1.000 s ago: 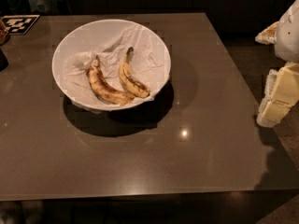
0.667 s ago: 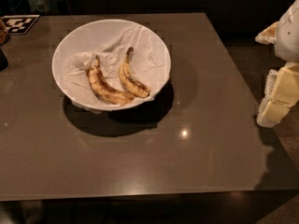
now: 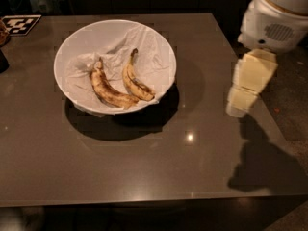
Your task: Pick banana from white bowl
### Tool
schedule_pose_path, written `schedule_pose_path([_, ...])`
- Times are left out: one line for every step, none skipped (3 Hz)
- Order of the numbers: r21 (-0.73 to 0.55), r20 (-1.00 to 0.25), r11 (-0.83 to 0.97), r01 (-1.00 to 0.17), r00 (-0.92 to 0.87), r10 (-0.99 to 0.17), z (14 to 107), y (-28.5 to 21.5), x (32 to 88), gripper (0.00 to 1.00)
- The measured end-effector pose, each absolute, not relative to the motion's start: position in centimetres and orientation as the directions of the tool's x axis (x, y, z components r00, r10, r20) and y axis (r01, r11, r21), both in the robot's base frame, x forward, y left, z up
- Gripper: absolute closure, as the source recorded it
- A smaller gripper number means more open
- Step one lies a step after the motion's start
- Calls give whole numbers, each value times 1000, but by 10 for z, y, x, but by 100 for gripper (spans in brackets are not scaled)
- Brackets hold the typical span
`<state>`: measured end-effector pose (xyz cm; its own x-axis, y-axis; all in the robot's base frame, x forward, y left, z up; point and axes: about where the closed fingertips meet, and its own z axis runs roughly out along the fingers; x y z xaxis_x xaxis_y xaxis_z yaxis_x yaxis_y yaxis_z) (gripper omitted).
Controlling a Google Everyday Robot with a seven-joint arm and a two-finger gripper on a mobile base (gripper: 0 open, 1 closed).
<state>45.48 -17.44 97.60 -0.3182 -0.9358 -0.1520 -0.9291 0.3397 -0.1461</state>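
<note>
The white bowl (image 3: 72, 42) stands on the dark table, left of centre, lined with crumpled white paper. Two bananas lie in it side by side. The banana (image 3: 136, 82) is the shorter, plumper one on the right, with a thin dark stem pointing away and a dark-brown patch near its tip. The longer, brown-speckled banana (image 3: 108, 89) lies to its left. My gripper (image 3: 240, 105) is a cream-coloured block hanging from the white arm (image 3: 279, 13) above the table's right edge, well to the right of the bowl and holding nothing visible.
The brown table (image 3: 144, 167) has its front edge near the bottom and its right edge under my arm. A black-and-white marker tag (image 3: 20, 24) lies at the far left corner. A dark object (image 3: 2, 59) sits at the left edge.
My arm and gripper have moved left, from the view's right edge to over the table's right edge, closer to the bowl. The bowl and bananas have not moved.
</note>
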Motion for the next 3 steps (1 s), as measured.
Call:
schedule_pose_path([-94,-151,343,-934,-328,-933,973,-110,466,0])
schedule_pose_path([-112,-180,363,-925,-340,-923,976,-98,473,0])
schedule_pose_path([-100,-230,388,-916,-358,-905,971,-75,486,0])
